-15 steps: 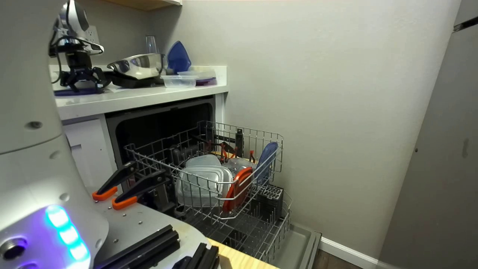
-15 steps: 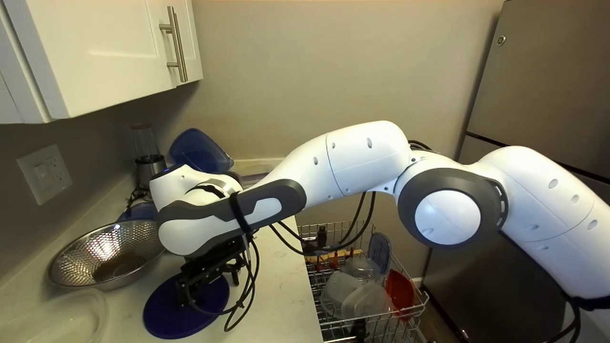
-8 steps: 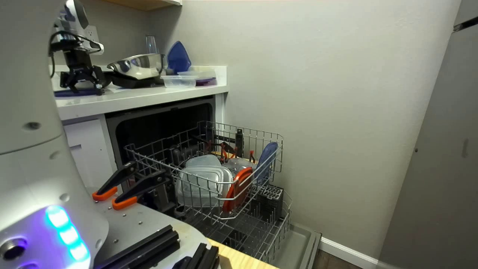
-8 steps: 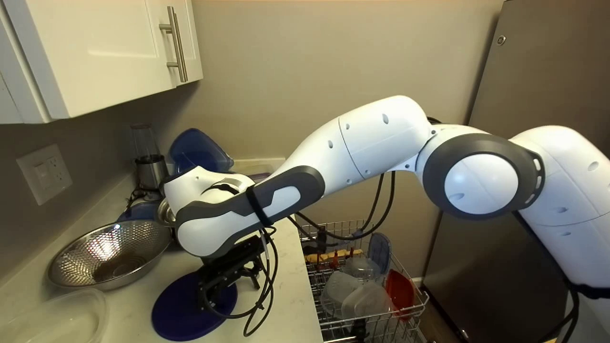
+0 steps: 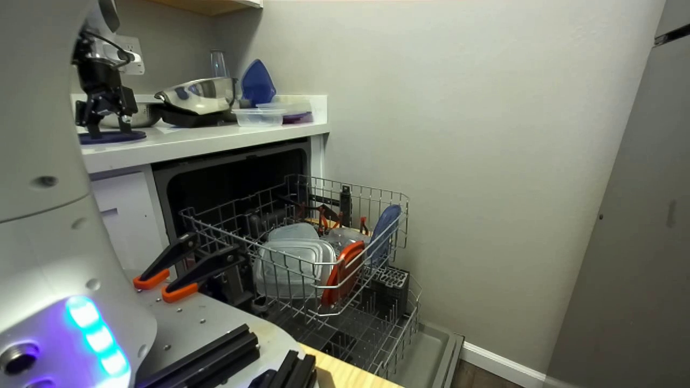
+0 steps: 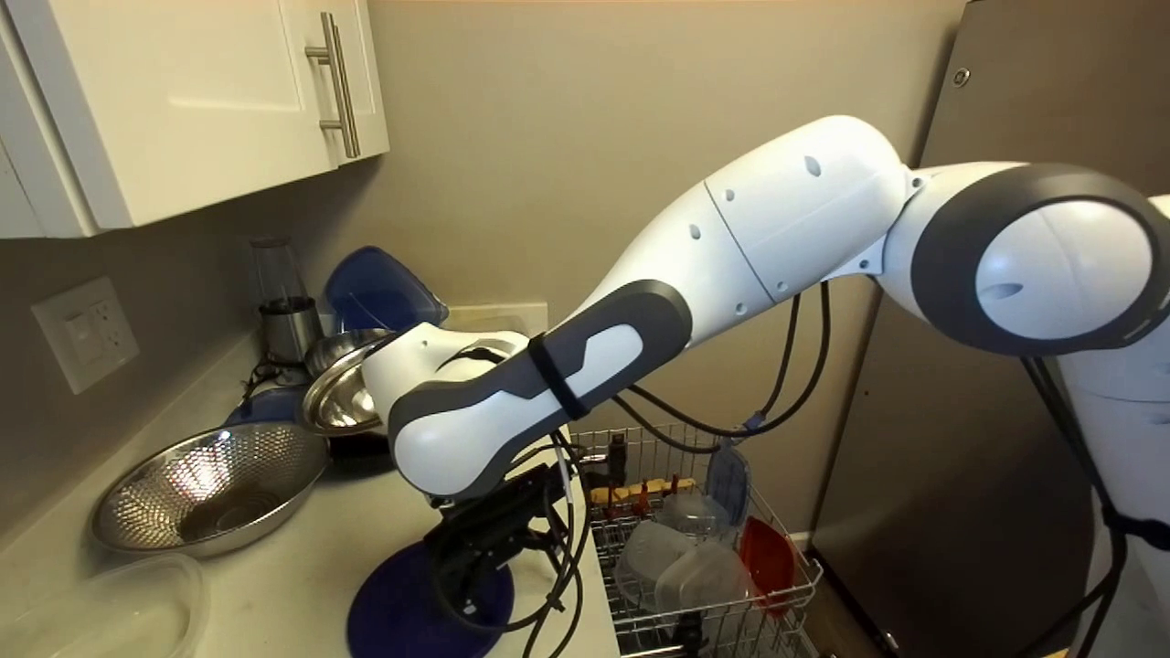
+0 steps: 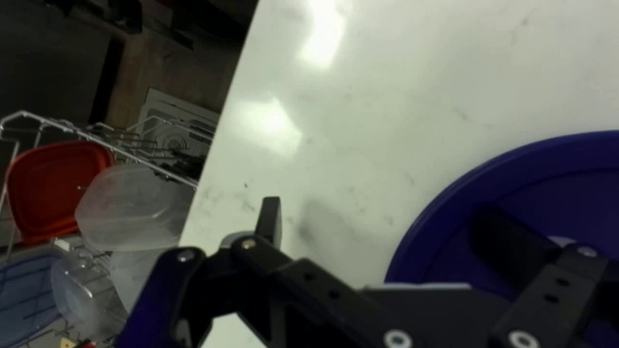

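In the wrist view, the jaws stand parted across the rim of a round dark-blue plastic disc (image 7: 546, 191) on the white veined tabletop (image 7: 367, 145); its thin edge could slip if pinched too high. In an exterior view, the grey wire dishwasher rack (image 5: 377, 188) holds translucent plastic tubs (image 5: 292, 263) and a red plastic lid (image 5: 341, 275).

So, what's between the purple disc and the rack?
The wrist view shows counter from disc to rack, with one finger of the claw over it.
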`<state>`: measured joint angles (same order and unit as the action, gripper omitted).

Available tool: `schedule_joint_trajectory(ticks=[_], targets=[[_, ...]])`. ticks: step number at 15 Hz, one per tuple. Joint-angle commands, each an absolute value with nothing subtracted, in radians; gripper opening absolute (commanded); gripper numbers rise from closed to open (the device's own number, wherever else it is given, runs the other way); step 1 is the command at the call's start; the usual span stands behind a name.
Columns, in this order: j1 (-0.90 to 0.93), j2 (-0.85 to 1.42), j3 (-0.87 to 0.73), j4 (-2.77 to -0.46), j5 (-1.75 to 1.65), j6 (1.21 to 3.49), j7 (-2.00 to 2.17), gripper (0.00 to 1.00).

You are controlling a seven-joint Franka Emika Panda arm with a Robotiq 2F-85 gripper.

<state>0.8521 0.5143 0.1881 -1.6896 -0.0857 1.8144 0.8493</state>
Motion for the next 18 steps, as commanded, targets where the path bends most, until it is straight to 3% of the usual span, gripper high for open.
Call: schedule_joint_trajectory(ticks=[1, 8, 18], targets=[[0.828, 0.344, 0.204, -1.926, -0.023, 1.847, 0.936, 1.00], [0.786, 0.119, 0.247, -2.210, 0.033, 1.789, 1.086, 1.00], [0.717, 0.138, 0.308, -2.201, 0.002, 1.784, 1.075, 1.00]])
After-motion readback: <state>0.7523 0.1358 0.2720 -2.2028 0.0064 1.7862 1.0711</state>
